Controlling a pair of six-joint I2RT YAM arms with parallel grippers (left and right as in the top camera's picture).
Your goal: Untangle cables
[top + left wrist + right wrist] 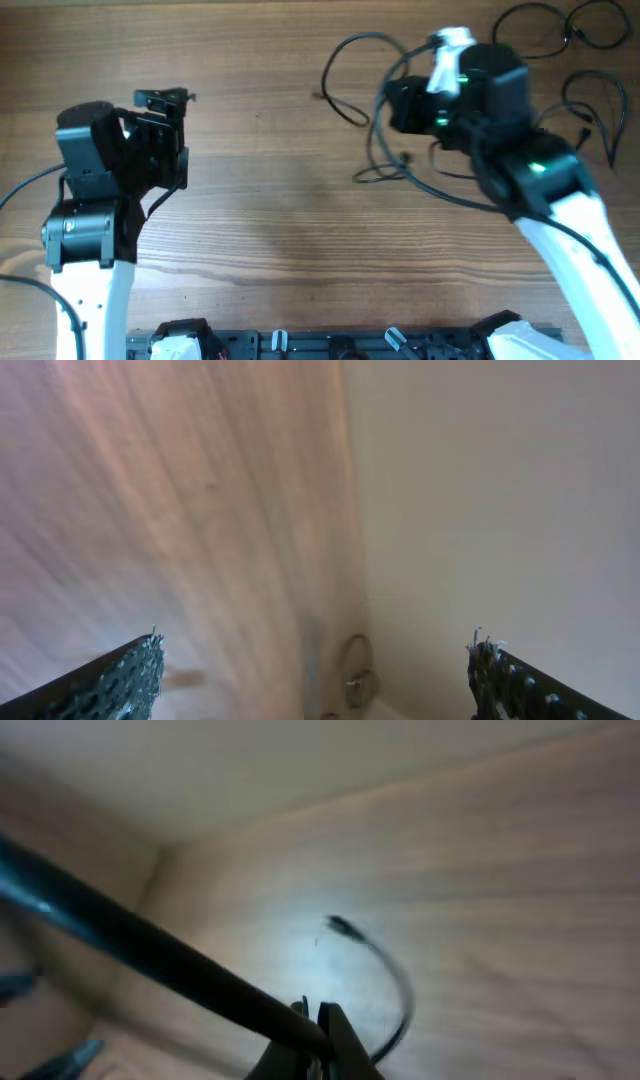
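The cables (372,140) sit knotted at the back of the table (280,230), right of centre, and the right gripper (318,1026) looks clamped on one slack black strand (150,945) up off the wood. Risk here, I'd say: pull hard and the knot cinches tighter, or the whole bundle drags along, because nothing pins the far end. The dangling plug (345,928) could snag a loop. The left gripper (160,115) hangs wide open, well apart, holding nothing.
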